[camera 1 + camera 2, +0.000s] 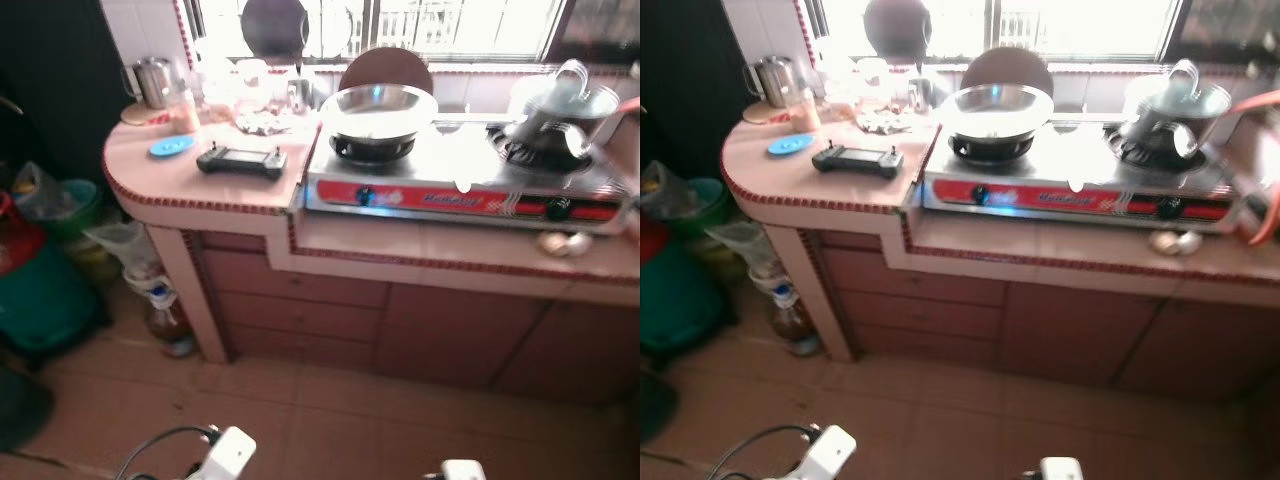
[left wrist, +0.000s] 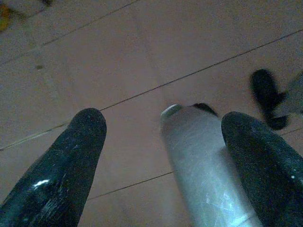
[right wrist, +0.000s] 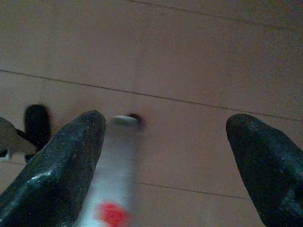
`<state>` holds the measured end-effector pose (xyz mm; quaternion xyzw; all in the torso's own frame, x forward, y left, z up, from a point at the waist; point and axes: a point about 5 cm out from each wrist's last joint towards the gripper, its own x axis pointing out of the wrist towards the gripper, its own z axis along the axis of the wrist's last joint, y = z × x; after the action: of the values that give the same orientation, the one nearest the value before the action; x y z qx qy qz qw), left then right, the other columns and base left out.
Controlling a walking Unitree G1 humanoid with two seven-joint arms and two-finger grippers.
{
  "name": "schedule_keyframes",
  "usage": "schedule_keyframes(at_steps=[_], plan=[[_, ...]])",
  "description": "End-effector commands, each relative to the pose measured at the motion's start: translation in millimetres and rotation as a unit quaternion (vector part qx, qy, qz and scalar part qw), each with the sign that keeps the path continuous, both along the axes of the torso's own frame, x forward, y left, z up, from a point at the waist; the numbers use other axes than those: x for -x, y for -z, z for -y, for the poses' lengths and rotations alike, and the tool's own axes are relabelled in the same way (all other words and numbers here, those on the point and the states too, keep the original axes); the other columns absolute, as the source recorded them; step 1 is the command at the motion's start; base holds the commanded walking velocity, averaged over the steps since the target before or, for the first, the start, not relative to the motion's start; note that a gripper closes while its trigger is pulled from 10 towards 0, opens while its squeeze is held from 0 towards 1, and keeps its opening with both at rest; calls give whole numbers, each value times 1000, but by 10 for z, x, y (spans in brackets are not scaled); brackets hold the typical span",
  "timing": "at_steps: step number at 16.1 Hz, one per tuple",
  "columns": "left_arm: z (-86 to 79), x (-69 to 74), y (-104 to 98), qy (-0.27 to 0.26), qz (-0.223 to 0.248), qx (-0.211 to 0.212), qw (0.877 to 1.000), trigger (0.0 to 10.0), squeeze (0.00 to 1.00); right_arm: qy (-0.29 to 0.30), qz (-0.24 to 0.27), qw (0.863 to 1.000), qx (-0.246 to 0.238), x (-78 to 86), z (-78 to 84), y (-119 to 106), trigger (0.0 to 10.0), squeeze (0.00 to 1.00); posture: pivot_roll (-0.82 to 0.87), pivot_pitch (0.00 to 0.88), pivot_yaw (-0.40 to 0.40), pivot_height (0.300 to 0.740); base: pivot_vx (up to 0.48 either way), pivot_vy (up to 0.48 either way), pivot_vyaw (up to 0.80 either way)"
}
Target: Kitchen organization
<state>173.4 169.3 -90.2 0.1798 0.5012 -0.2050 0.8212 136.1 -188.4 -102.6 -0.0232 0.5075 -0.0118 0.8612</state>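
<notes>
Both arms are moving, left gripper (image 2: 161,161) and right gripper (image 3: 165,161) spread, empty; I risk clipping the stove (image 1: 465,185) on approach

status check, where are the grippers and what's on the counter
Left gripper and right gripper low over the floor tiles, jaws open, nothing held. Stove carries a steel bowl and a lidded pot; black remote left of it.
</notes>
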Motion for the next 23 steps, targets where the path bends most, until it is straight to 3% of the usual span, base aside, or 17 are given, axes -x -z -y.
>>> schedule_keyframes(at_steps=[1, 13, 18, 23], plan=[[-140, 8, -8, -3, -3, -20, 1000, 10000, 0, -6, 9, 1000, -12, -72, -119, -13, 10000, 0, 119, 0, 11, 740, 0, -368, 0], [-126, -4, -10, -21, 0, -17, 1000, 10000, 0, -11, 10, 1000, -9, -109, -92, -27, 10000, 0, 119, 0, -1, 740, 0, -29, 0], [-133, -15, -14, -16, 0, -22, 1000, 10000, 0, -12, 11, 1000, -12, -114, -114, -27, 10000, 0, 119, 0, 5, 740, 0, 0, -714], [-130, -24, -17, -12, -1, -27, 1000, 10000, 0, -35, 10, 999, -6, -116, -130, -28, 10000, 0, 126, 0, 2, 740, 0, 0, 240]])
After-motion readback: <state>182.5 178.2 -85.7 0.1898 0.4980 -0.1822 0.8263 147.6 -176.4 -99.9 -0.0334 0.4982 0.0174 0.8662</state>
